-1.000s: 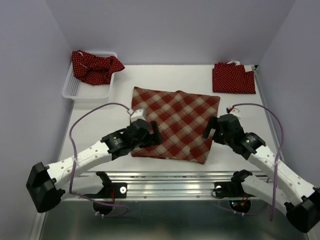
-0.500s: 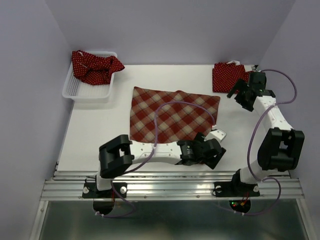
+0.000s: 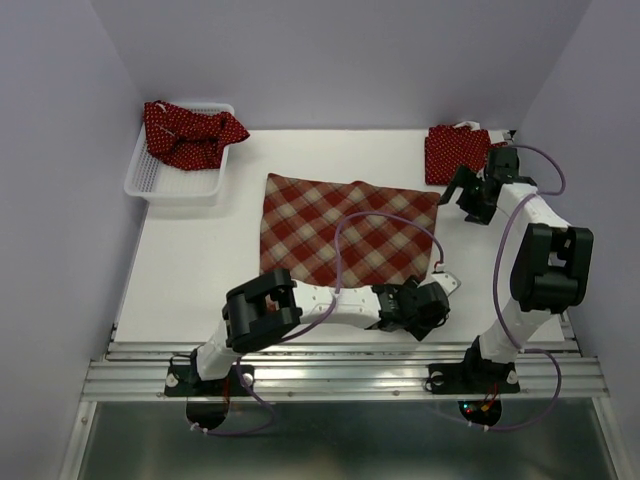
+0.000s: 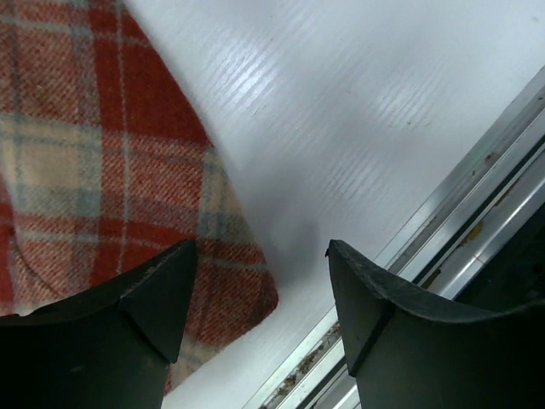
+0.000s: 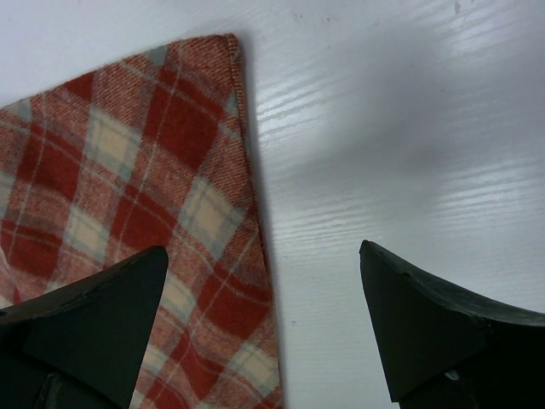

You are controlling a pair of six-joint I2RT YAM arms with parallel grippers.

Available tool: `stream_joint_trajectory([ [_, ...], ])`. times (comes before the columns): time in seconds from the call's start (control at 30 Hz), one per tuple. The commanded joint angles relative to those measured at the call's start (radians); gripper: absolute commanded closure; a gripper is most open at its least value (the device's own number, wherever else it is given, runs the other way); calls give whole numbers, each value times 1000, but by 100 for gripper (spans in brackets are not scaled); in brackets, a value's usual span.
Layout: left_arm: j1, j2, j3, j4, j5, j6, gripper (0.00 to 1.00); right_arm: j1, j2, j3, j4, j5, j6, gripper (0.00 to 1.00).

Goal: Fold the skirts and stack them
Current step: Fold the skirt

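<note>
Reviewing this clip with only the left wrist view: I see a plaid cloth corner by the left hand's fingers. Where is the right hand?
Observer: The right hand is open at the far right corner of the same red-and-tan plaid cloth skirt.
Operator: Is that skirt folded yet?
Observer: No, it lies spread flat in the middle of the white table.
Operator: And the other skirts?
Observer: One dark red polka-dot skirt lies folded at the far right; a second dotted skirt sits crumpled in the white plastic mesh basket, far left.
</note>
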State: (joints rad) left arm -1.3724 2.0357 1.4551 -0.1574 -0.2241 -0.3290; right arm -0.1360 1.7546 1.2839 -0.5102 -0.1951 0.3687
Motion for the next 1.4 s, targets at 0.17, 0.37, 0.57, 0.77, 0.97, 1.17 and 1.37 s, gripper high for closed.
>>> stream_joint_trajectory([
  [0.17, 9, 23, -47, 51, -35, -11, 47, 3, 39, 31, 147, -171, -22, 0],
  [0.37, 24, 58, -67, 33, -29, -24, 77, 3, 109, 54, 173, -161, -24, 0],
  [0.57, 26, 21, -124, 73, -69, -61, 100, 21, 180, 162, 130, -66, -39, 0],
  [0.77, 27, -89, -206, 151, -31, -94, 100, 21, 284, 245, 84, -13, -47, 1],
  [0.97, 30, -121, -220, 194, 5, -122, 100, 33, 344, 269, 58, -52, -56, 26],
  [1.17, 36, -121, -220, 211, 49, -139, 100, 42, 329, 186, 96, -55, -53, 52],
  [1.37, 38, -137, -233, 228, 58, -151, 100, 61, 352, 192, 107, -101, -50, 76],
])
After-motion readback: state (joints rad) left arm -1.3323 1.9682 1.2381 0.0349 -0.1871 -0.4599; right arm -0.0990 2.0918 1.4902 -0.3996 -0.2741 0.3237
